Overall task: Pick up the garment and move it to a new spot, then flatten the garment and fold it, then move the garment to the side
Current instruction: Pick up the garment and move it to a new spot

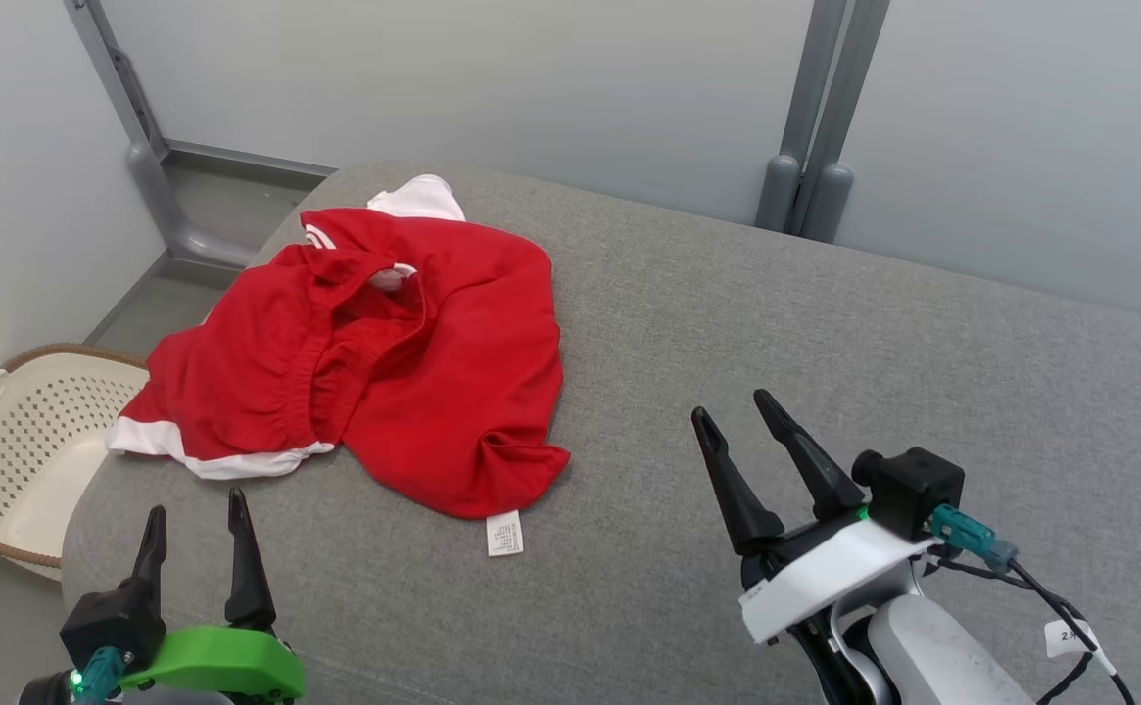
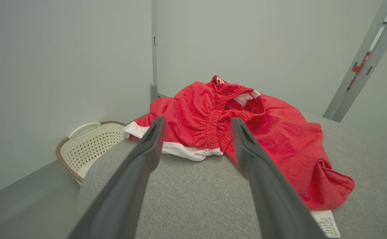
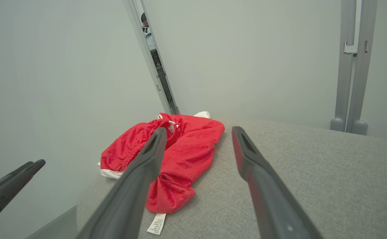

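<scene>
Red crumpled garment [image 1: 413, 362] w/ white trim bunched on grey fabric surface [image 1: 825, 392], far-left part, nr edge. Left tool [image 1: 196, 504] & right tool [image 1: 730, 404] both apart, empty, short of cloth. Best: pinch elastic waistband [image 2: 213, 129] both sides, lift clear before shifting.

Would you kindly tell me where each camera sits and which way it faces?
Head view: from the head, down onto the red garment on the grey cushion; left end effector and right end effector, open.
Left wrist view: left wrist, along its own fingers toward the garment and basket.
Right wrist view: right wrist, along its fingers toward the garment; left end effector lower left.
Shared: all show the garment's white label.
</scene>
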Controlling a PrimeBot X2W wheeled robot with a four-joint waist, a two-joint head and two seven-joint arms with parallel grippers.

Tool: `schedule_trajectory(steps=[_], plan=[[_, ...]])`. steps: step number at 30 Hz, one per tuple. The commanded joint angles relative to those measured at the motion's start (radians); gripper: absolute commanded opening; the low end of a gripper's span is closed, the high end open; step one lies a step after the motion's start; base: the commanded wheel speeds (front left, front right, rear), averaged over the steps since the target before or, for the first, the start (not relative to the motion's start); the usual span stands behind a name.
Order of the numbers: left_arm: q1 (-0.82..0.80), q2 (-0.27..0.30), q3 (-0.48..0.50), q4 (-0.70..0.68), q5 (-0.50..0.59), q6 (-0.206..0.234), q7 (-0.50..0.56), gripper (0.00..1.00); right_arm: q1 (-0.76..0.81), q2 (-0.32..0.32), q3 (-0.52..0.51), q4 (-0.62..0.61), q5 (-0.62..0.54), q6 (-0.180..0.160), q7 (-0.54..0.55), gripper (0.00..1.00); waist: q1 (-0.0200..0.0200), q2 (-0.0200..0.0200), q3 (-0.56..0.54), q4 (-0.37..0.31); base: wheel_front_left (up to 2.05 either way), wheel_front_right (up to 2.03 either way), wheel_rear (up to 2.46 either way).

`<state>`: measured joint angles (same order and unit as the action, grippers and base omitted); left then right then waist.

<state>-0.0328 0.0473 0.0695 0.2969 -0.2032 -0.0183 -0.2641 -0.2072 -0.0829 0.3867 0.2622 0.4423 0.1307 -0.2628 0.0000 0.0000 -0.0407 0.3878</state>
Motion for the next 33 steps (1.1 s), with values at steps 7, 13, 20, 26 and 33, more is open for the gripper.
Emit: schedule_trajectory(steps=[7,13,20,26,33], plan=[[-0.107,0.061,0.007,0.072,-0.079,-0.045,0.138,1.00,-0.016,-0.027,0.003,-0.085,0.016,0.000,-0.002,1.00,0.0000,0.0000,0.032,-0.031,0.00,0.00,0.00],[-0.208,0.177,0.016,0.099,-0.089,-0.056,0.390,1.00,-0.048,-0.047,0.016,-0.136,0.017,0.000,-0.002,1.00,0.0000,0.0000,0.080,-0.090,0.00,0.00,0.00],[-0.303,0.265,0.064,0.119,-0.181,-0.072,0.605,1.00,-0.089,-0.062,0.032,-0.177,0.016,0.000,-0.002,1.00,0.0000,0.0000,0.137,-0.181,0.00,0.00,0.00],[-0.366,0.319,0.081,0.234,-0.266,-0.096,0.740,1.00,-0.127,-0.075,0.041,-0.195,0.024,0.000,-0.002,1.00,0.0000,0.0000,0.197,-0.257,0.00,0.00,0.00],[-0.423,0.352,0.093,0.417,-0.340,-0.105,0.801,1.00,-0.159,-0.069,0.032,-0.205,0.038,0.000,-0.002,1.00,0.0000,0.0000,0.247,-0.329,0.00,0.00,0.00]])
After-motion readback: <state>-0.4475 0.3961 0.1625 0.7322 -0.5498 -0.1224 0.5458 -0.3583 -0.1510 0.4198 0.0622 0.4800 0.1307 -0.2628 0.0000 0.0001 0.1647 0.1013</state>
